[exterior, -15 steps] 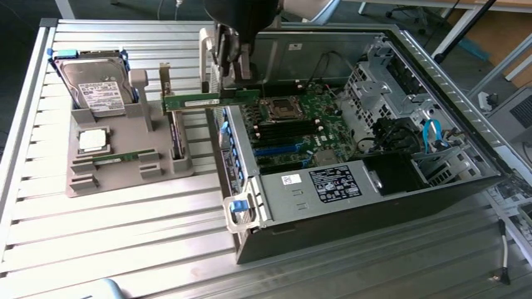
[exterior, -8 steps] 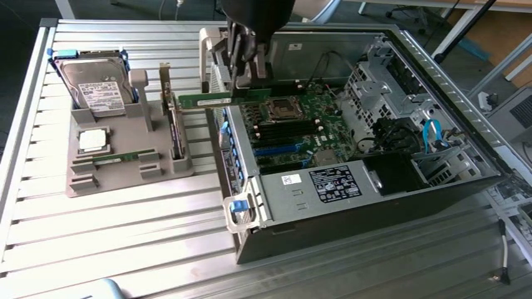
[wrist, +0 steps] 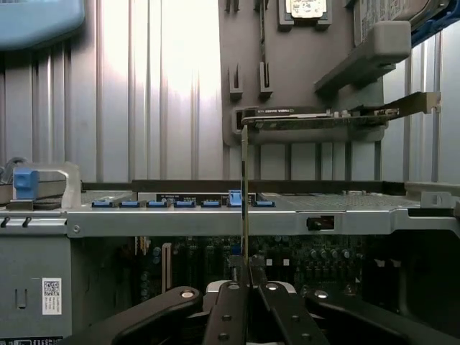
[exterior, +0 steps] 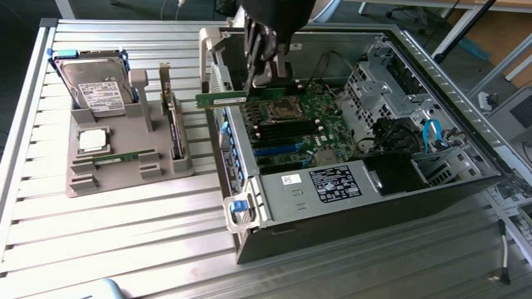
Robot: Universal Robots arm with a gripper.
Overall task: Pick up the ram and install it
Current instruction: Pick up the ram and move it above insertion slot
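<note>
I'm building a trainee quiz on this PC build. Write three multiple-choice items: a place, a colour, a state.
1. The gripped thin green ram stick: A slotted in the motherboard; B in the air at the wall of the open black computer case; C on the table.
2. The case's corner plastic latch: A red; B blue; C yellow.
3. The end effector: A open; B shut empty; C shut on the ram stick.
B, it hangs above the wall; B, plainly blue; C, jaws pinch it.
</note>
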